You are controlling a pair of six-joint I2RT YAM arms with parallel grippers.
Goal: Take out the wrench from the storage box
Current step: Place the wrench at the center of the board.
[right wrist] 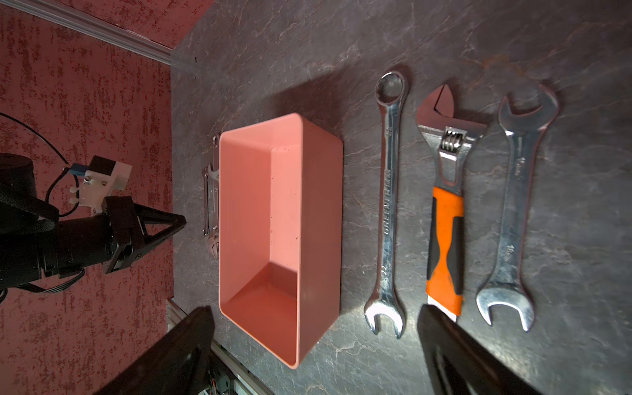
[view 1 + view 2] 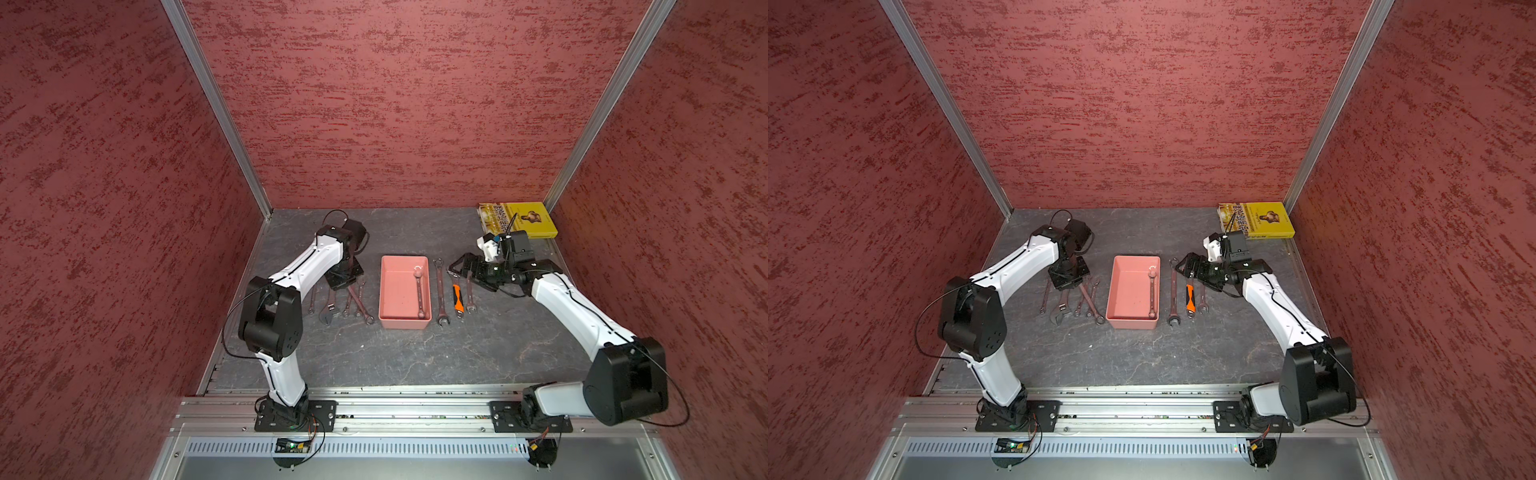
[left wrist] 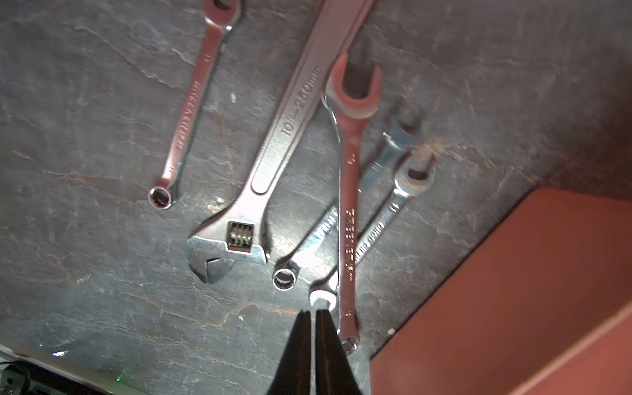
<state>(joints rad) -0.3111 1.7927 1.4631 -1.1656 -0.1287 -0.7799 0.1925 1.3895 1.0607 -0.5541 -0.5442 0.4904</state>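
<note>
- The fingers [image 3: 299, 345] of the left gripper [image 3: 313, 313] are pressed together with nothing between them. Their tips hover over the ring end of one of the loose wrenches [image 3: 349, 191] lying left of the box.
- The right gripper [image 1: 314, 309] is spread wide and holds nothing. Its fingers [image 1: 184, 345] hover to the right of the storage box [image 1: 249, 205].
- The wrench [image 2: 419, 293] lies lengthwise inside the storage box, close along its right wall, as both top views show.
- The table [image 2: 415, 361] is dark grey and matt, with pale stone-like veins.
- Mottled red walls [image 2: 415, 104] enclose three sides and meet at aluminium posts [image 2: 216, 104]. A metal rail [image 2: 395, 399] along the front carries both arm bases.
- A yellow book [image 2: 519, 218] lies flat in the far right corner.
- In the right wrist view the box's wall hides the wrench inside. One finger covers the handle tip of the orange-handled adjustable wrench [image 1: 444, 219].
- In both top views the left gripper is hidden under its own wrist.
- The left wrist view cuts off the box, showing only one corner, and crops several wrench ends.
</note>
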